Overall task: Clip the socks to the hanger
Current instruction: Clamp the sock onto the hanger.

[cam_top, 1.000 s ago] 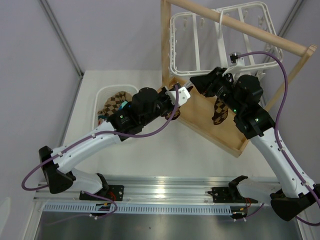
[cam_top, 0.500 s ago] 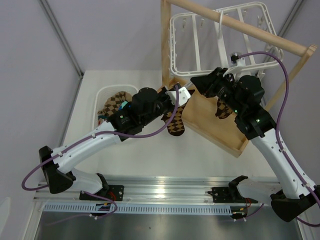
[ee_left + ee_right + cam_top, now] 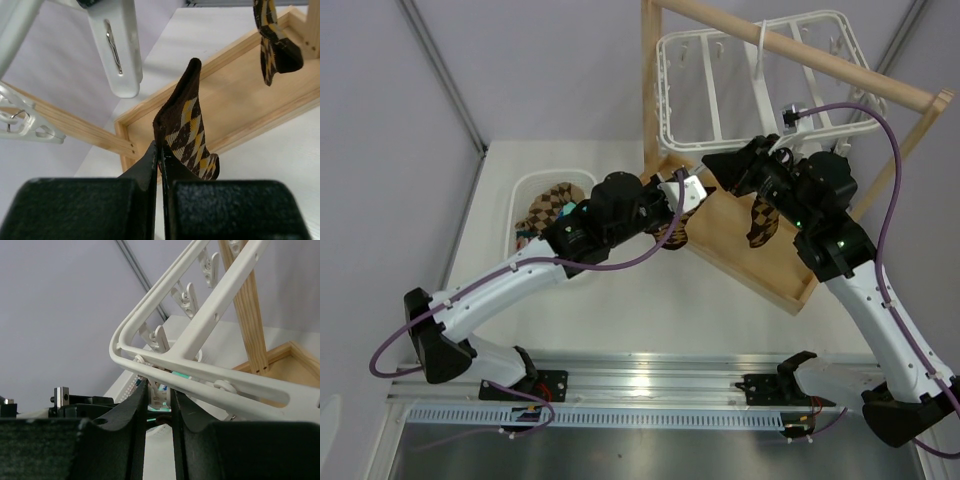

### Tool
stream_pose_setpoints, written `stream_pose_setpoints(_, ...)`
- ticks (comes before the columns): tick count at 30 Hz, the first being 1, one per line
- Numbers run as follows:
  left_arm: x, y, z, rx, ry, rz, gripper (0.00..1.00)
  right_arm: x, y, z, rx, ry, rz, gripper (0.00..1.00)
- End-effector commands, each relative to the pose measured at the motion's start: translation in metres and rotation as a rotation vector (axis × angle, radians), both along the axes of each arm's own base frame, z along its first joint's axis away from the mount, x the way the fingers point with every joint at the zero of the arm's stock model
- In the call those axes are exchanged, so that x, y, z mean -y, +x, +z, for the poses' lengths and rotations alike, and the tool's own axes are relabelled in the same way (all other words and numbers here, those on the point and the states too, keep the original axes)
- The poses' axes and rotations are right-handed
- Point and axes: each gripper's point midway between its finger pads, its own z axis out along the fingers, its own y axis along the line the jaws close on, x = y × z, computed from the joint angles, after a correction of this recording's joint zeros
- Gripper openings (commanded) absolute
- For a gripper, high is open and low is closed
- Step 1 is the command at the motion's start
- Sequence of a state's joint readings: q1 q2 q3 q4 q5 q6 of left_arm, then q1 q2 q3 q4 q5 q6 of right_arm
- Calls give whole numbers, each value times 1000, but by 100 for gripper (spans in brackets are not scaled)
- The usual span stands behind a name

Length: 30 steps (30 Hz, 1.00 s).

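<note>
My left gripper (image 3: 159, 150) is pinched tight on an argyle sock (image 3: 187, 125), which stands upright. The clip (image 3: 117, 50) hangs just up-left of its tip. The right gripper (image 3: 159, 390) sits under the hanger (image 3: 200, 315) corner, and I can't tell if it's squeezing anything.

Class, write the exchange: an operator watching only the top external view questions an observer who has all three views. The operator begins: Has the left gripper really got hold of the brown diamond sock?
Observer: Yes. The left wrist view shows the left gripper pinched shut on the sock, one end standing above the fingers.
Operator: Is it in a clip?
Observer: No. The white clip hangs left of its tip, with a gap.
Operator: And the right gripper?
Observer: Its fingers sit close together at the corner of the hanger; what they pinch, I cannot tell.
</note>
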<state>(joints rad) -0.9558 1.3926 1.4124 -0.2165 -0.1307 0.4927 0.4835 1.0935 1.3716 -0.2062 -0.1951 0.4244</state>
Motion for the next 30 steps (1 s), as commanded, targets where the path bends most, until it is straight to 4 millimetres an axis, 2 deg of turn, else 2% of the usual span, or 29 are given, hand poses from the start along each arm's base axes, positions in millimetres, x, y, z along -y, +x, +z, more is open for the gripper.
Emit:
stream_pose_setpoints(1,3,-9,33,-20,-99,-78,1,6,-1,21,114,-5,-6,0)
stream_pose_setpoints(2,6,-15,34,-40,-117,-123,1,5,-2,21,119,-7,5,0)
stream_pose_setpoints(7,2,-18,44,-64,-142,-181,1,3,-2,19,143,-40,26,0)
stream_pose_setpoints(30,-4,0,33,-168,-118,-244,1,0,-11,16,219,-99,141,0)
